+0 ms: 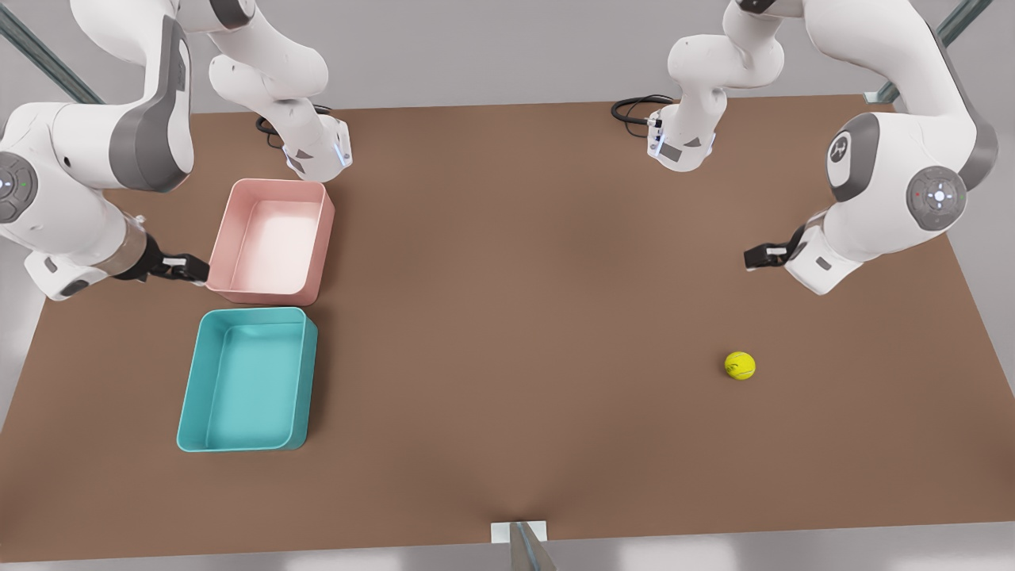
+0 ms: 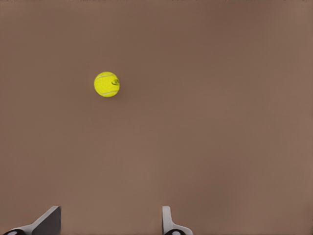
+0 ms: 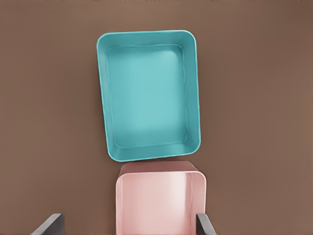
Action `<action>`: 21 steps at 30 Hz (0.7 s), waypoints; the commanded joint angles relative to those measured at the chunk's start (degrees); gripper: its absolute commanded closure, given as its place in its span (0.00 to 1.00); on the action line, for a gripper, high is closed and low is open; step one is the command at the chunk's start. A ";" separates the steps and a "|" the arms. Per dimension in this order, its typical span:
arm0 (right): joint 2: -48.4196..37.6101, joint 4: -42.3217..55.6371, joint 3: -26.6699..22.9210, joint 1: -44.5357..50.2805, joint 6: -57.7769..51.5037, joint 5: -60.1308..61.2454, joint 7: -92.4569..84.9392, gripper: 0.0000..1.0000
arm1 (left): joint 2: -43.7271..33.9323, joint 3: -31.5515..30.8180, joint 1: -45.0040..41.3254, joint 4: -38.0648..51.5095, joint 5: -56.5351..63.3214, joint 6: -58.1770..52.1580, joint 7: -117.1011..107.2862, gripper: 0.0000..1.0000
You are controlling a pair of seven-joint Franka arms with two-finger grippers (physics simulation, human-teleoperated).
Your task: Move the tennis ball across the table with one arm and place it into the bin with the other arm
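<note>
Low in the front view, bare table (image 1: 507, 412) separates ball (image 1: 740, 365) from bin (image 1: 246, 381); the left gripper (image 1: 757, 257), fingers wide, should descend centred over the ball, while the right gripper (image 1: 194, 270), also wide, waits by the pink bin (image 1: 273, 238).

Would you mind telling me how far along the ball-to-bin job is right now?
Nothing looks done yet: the tennis ball lies on the table, far from the teal bin, which holds nothing. The left gripper hangs open above the ball's side; the right gripper waits open by the pink bin. Pickup, carry, handover and drop all remain.

table (image 1: 507, 262): brown | on it: tennis ball (image 1: 740, 365), bin (image 1: 247, 381), pink bin (image 1: 273, 240)
</note>
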 commanded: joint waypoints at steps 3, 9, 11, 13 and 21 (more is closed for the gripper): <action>-0.80 -2.04 -0.02 -0.09 4.14 -0.43 1.20 0.00 | 0.48 0.00 0.27 -0.33 -0.45 4.88 0.86 0.00; 1.92 -3.01 -0.11 0.35 3.09 0.54 -0.83 0.00 | 16.21 -0.08 11.08 -0.86 2.27 27.30 70.26 0.79; 2.01 -3.19 -0.11 0.44 3.44 1.16 -1.53 0.00 | 18.94 -0.17 12.48 -1.39 6.23 30.29 92.00 0.79; 2.01 -3.98 -0.11 0.53 3.62 1.16 -2.58 0.00 | 19.12 -4.83 13.72 -1.56 12.73 31.52 92.09 0.79; 2.45 -4.06 -0.11 -0.09 0.98 2.30 -4.25 0.00 | 24.13 -4.92 15.21 -4.90 13.35 42.16 113.79 0.79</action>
